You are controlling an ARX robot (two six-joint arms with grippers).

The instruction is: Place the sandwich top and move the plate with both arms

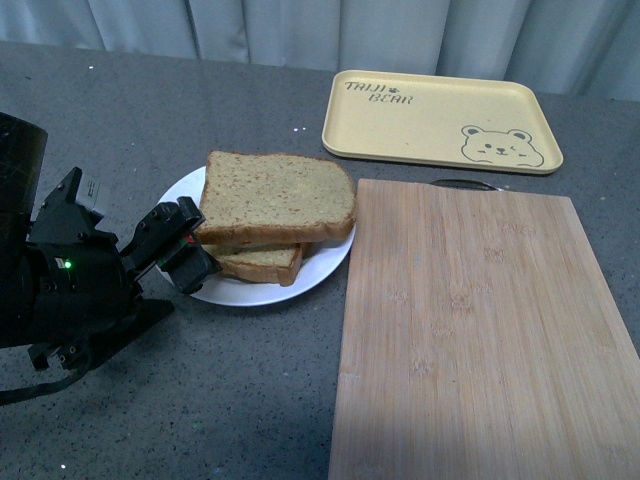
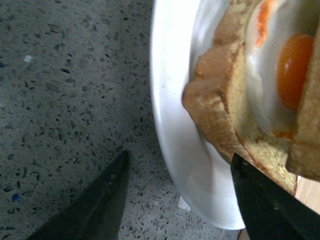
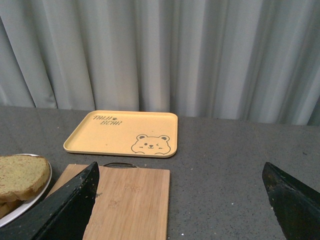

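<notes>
Grey speckled counter (image 1: pixel 200 400) runs back to pale curtains (image 3: pixel 150 50). The sandwich top (image 1: pixel 275 195) already lies flat on the stack, over the fried egg (image 2: pixel 292 70) and the lower slice (image 1: pixel 262 263), all on the plate (image 1: pixel 250 292) near the counter's middle. I judge the placing done and the plate move the step now.

My left hand (image 2: pixel 180 157) is open and holds nothing. Its fingers (image 2: pixel 100 205) straddle the plate's near rim, one over bare counter and one over the plate close to the bread. My right hand (image 3: pixel 180 165) is spread wide and empty, well apart from the plate, held back short of the cutting board (image 1: pixel 470 330). Beyond that sits the bear tray (image 1: pixel 440 120).

To do this well I should close on the rim only, keeping the inner finger clear of the crust. My right hand should take the opposite rim before any lift. Both sides should rise together and level, or the top slice may slide off the egg.
</notes>
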